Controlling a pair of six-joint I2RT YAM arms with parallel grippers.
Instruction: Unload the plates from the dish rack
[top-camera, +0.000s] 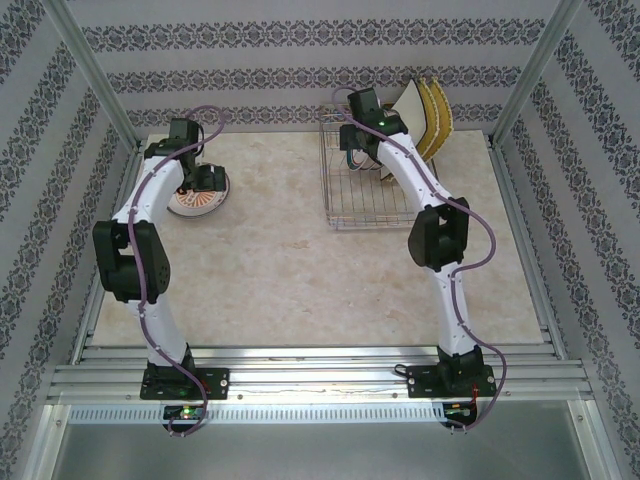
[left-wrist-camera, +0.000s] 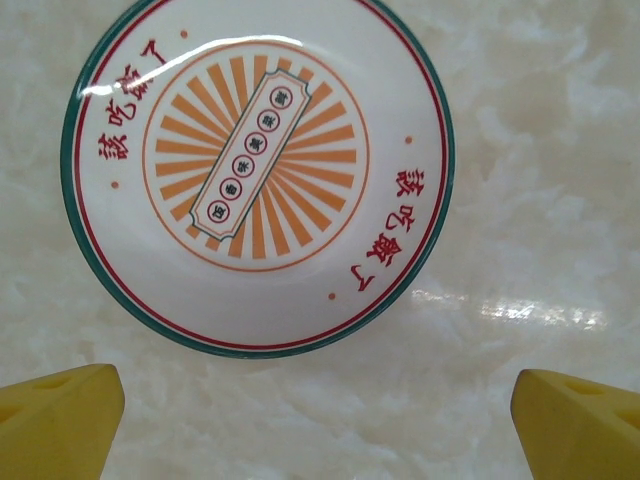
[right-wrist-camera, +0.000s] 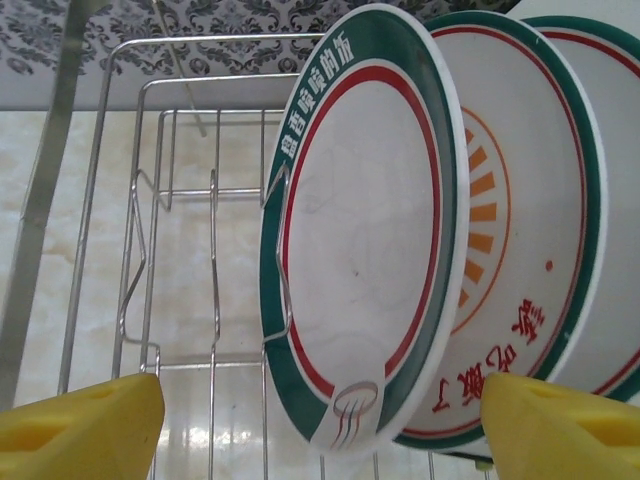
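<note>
Left claw (left-wrist-camera: 320, 422), wide, hangs over a sunburst plate (left-wrist-camera: 255, 170) left of the dish rack (top-camera: 372, 205); right claw (right-wrist-camera: 320, 425), wide, faces plates (right-wrist-camera: 370, 240) inside.

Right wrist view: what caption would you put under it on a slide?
Open right gripper faces three round plates standing upright in the wire dish rack.
</note>
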